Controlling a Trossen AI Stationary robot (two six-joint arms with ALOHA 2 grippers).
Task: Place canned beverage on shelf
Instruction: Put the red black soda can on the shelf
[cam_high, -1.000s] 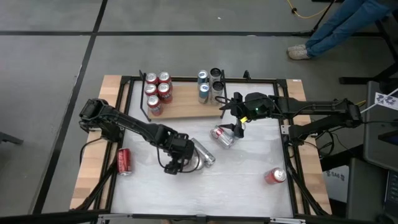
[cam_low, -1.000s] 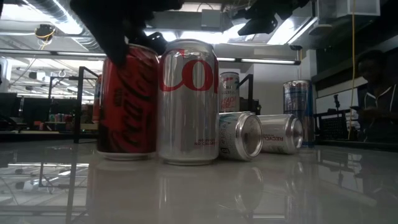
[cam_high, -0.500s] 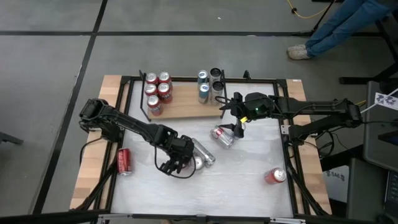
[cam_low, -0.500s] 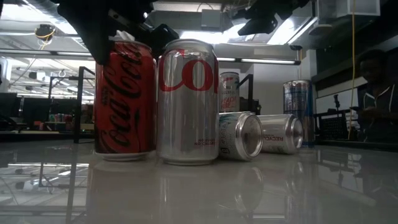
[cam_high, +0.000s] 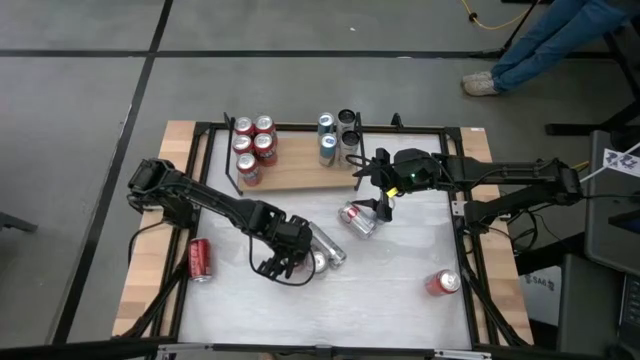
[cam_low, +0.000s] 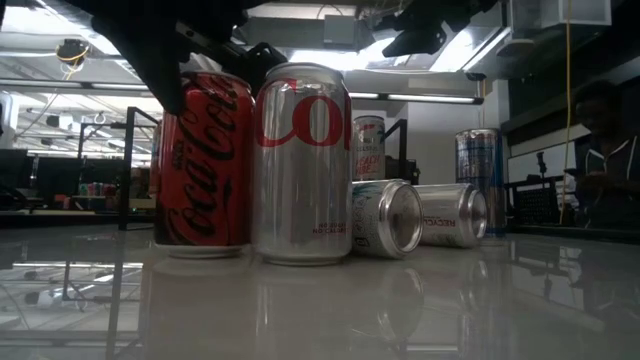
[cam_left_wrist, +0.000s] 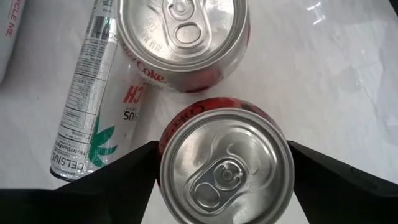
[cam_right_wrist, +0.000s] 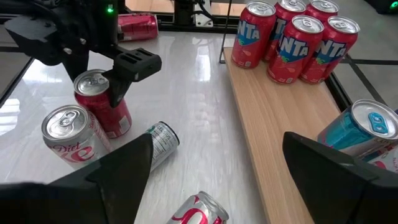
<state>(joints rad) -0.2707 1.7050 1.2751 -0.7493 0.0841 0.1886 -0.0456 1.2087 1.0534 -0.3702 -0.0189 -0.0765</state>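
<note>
White tabletop (cam_high: 390, 290), left tool (cam_left_wrist: 225, 163) open astride upright red can (cam_left_wrist: 227, 165)

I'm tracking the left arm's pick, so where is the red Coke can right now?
The red Coke can stands upright mid-table, between the open fingers of the left gripper, right beside the upright Diet Coke can.
</note>
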